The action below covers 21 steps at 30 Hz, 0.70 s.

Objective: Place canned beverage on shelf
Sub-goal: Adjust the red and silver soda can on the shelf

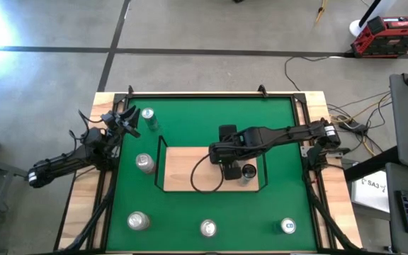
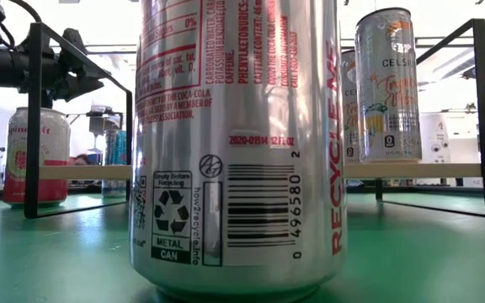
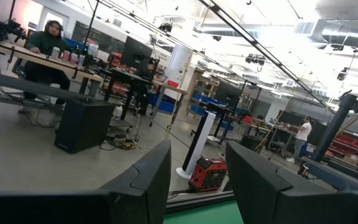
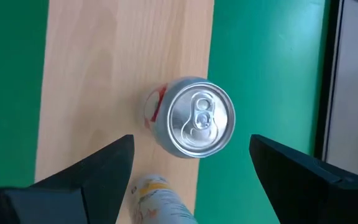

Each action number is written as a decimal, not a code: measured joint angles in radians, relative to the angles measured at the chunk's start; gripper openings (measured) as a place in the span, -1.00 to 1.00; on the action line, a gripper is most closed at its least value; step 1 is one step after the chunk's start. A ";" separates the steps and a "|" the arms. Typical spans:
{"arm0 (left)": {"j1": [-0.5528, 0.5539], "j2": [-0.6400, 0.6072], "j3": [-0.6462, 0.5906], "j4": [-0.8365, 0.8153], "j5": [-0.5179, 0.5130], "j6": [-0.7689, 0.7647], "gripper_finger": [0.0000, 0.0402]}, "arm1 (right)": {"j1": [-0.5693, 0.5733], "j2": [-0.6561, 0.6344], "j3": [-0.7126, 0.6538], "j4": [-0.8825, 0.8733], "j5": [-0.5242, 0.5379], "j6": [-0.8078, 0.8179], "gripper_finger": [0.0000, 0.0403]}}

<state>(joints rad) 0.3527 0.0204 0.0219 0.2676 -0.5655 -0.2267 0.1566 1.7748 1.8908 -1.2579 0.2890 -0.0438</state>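
Observation:
The shelf (image 1: 183, 170), a light-wood board with a black wire rail, stands at the table's middle. A silver can (image 4: 194, 118) with a red mark stands upright on the board near its right edge; it also shows in the high view (image 1: 248, 171). A second can (image 4: 157, 199) with yellow print stands next to it. My right gripper (image 4: 194, 171) hangs open above the silver can, pointing down, one finger to each side of it, touching nothing. My left gripper (image 3: 197, 186) is open and empty at the table's far left (image 1: 122, 120), pointing about level into the room.
Cans stand upright on the green table: one at the far left (image 1: 148, 117), one left of the shelf (image 1: 144, 163), three along the near edge (image 1: 138, 221) (image 1: 208, 227) (image 1: 287, 226). The middle near one fills the low view (image 2: 238, 143). A black frame (image 1: 211, 94) borders the table.

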 joint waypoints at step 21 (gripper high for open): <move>0.000 0.000 0.000 0.000 0.000 0.000 -0.32 | -0.006 0.001 0.000 0.027 -0.012 -0.023 0.55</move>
<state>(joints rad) 0.3527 0.0204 0.0219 0.2672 -0.5655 -0.2264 0.1501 1.7756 1.8908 -1.2304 0.2765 -0.0671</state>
